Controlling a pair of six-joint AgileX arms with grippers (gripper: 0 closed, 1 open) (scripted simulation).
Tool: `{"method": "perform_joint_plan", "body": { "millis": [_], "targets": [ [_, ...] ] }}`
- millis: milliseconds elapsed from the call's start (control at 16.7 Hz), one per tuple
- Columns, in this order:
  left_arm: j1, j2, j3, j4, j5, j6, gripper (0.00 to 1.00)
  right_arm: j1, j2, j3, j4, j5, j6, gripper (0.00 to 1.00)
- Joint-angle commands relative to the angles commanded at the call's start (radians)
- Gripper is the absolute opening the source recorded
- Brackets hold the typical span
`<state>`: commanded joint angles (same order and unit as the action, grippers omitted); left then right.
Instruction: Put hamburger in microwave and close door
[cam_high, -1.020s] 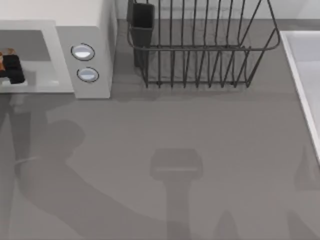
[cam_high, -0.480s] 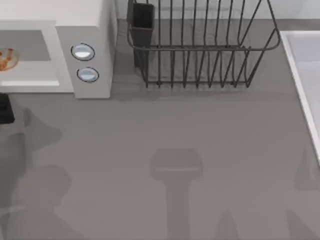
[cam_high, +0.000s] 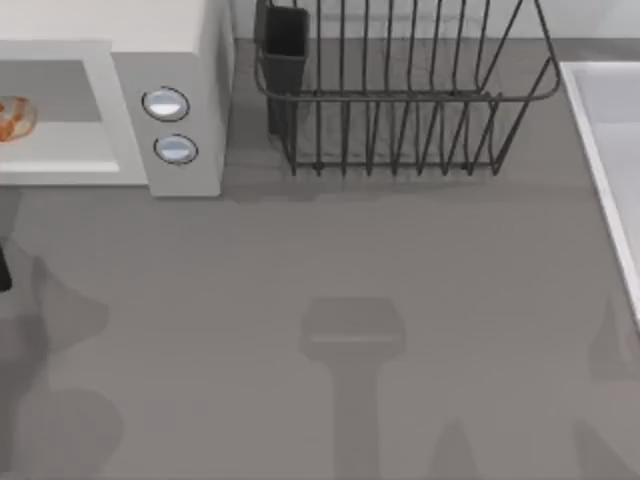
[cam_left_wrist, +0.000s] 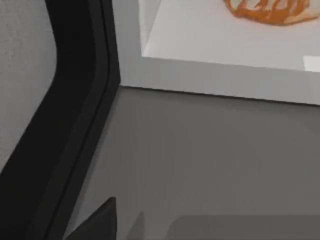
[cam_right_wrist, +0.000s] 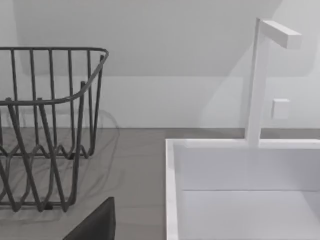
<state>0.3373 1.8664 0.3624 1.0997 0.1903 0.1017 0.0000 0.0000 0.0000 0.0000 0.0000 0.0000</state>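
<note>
The hamburger (cam_high: 12, 118) lies free on the floor of the microwave (cam_high: 185, 60), at the top view's far left edge. In the left wrist view the hamburger (cam_left_wrist: 270, 9) rests on the white cavity floor of the microwave (cam_left_wrist: 210, 70). The door (cam_left_wrist: 75, 100) stands open beside the cavity, showing a dark edge and a speckled grey window. A dark bit of my left gripper (cam_high: 3, 268) sits at the left edge, in front of the microwave and apart from the hamburger. My right gripper (cam_right_wrist: 95, 222) hangs parked near the sink.
A black wire dish rack (cam_high: 400, 100) with a dark cup (cam_high: 285, 40) stands at the back, right of the microwave. A white sink (cam_high: 610, 150) with a faucet (cam_right_wrist: 260, 75) runs along the right edge. Two round buttons (cam_high: 165, 104) face the open grey tabletop (cam_high: 350, 330).
My left gripper has drawn back out of the microwave cavity toward the table's front and left edge, leaving the hamburger inside. The right arm has not moved.
</note>
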Motion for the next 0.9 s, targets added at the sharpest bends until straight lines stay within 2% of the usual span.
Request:
{"method": "perform_joint_plan", "body": {
  "millis": [660,900],
  "targets": [
    [-0.001,-0.026,0.004,-0.01,0.008,0.005,1.0,0.0,0.0,0.0,0.0,0.0,0.0,1.0],
    [-0.014,-0.106,0.031,-0.103,0.011,0.021,1.0,0.0,0.0,0.0,0.0,0.0,0.0,1.0]
  ]
}}
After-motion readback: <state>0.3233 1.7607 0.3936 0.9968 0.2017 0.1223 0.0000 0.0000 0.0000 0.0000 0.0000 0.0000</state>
